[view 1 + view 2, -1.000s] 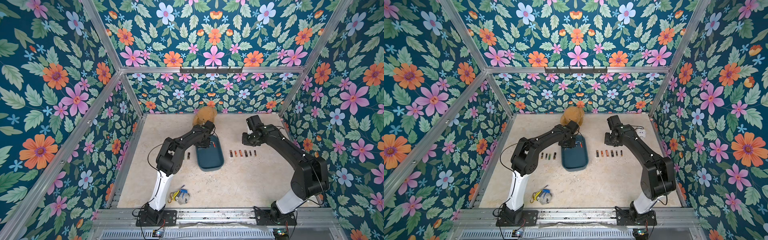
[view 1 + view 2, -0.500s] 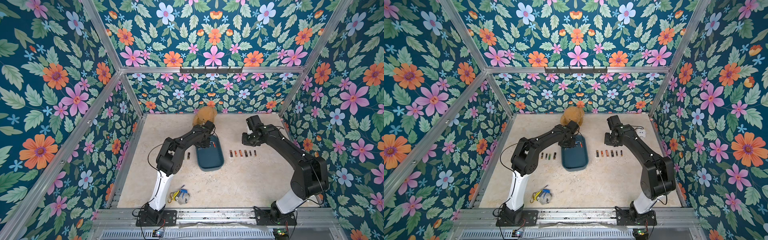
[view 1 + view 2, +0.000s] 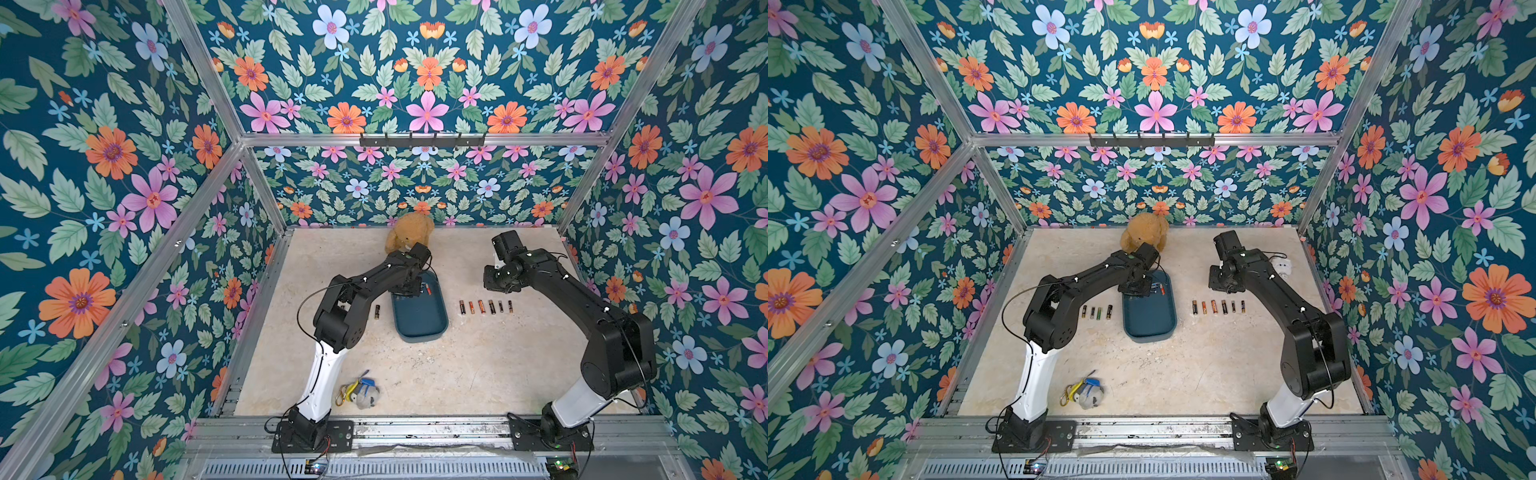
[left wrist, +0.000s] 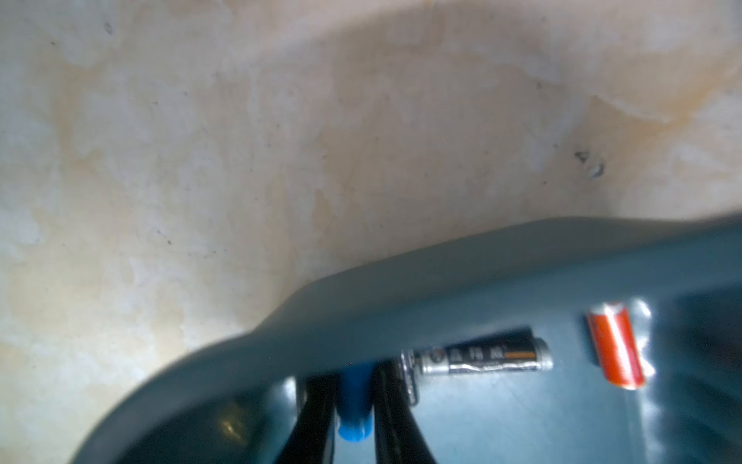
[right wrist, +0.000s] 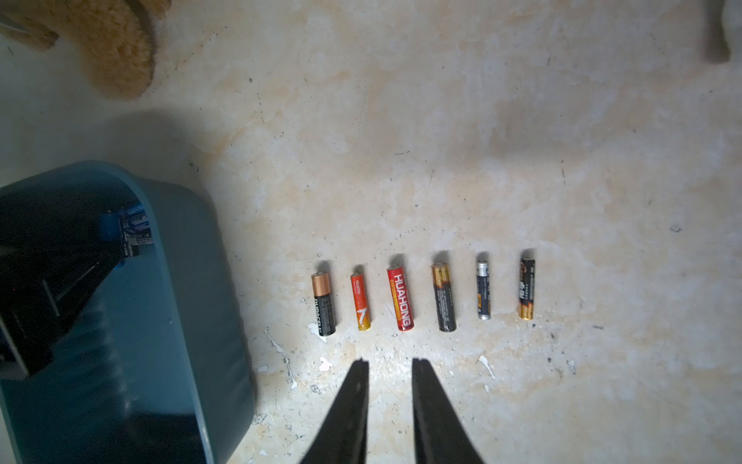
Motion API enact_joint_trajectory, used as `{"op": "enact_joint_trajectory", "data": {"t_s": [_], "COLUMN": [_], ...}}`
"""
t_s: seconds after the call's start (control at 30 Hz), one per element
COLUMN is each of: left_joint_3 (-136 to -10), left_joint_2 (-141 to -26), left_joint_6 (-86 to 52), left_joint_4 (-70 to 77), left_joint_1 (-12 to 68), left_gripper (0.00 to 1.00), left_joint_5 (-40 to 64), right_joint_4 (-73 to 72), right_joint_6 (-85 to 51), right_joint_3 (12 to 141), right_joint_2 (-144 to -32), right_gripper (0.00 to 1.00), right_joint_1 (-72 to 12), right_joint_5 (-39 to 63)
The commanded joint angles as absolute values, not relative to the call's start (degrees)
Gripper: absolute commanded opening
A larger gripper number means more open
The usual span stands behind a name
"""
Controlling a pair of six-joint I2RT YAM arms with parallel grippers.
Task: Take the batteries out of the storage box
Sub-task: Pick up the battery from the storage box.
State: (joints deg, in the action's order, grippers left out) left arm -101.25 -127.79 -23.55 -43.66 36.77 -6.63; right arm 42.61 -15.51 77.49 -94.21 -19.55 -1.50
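Top views hide what the left wrist view shows: the left gripper [image 4: 352,385] pinching a blue battery [image 4: 353,413] in the box [image 4: 401,289], at the middle of the table [image 3: 457,374]. The right gripper [image 5: 387,363] is slightly spread and empty. Nothing looks moved since before.

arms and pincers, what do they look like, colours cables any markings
The left arm and right arm are built alike: black, blocky links above a white lower segment on a black base plate. Small white dots mark the links. A thin black cable loops beside the left arm. The left pincer and right pincer have slim, tapering black fingers.
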Motion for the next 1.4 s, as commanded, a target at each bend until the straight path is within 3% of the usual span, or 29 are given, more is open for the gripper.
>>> {"op": "enact_joint_trajectory", "data": {"t_s": [0.0, 0.93, 1.1, 1.37], "left_joint_3": [-101.37, -101.52, -101.59, -101.78], "left_joint_2": [-128.83, -130.75, -130.24, -125.31], "left_joint_6": [-22.85, -22.85, -22.85, -23.03], "left_joint_4": [-44.98, -45.09, -45.21, -45.19], "left_joint_1": [36.87, 36.84, 36.87, 36.91], "left_gripper": [0.2, 0.23, 0.15, 0.15], "left_joint_5": [-4.65, -3.96, -4.26, -4.91], "right_joint_4": [42.48, 43.63, 43.76, 43.17], "right_joint_6": [-15.51, -15.13, -15.15, -15.38], "right_joint_3": [77.96, 79.64, 79.63, 79.1], "right_joint_2": [-94.46, -96.86, -96.68, -96.5], "right_gripper": [0.25, 0.25, 0.25, 0.26], "right_joint_1": [-19.6, -19.6, -19.6, -19.68], "right_joint_5": [-1.34, -1.36, -1.45, -0.88]}}
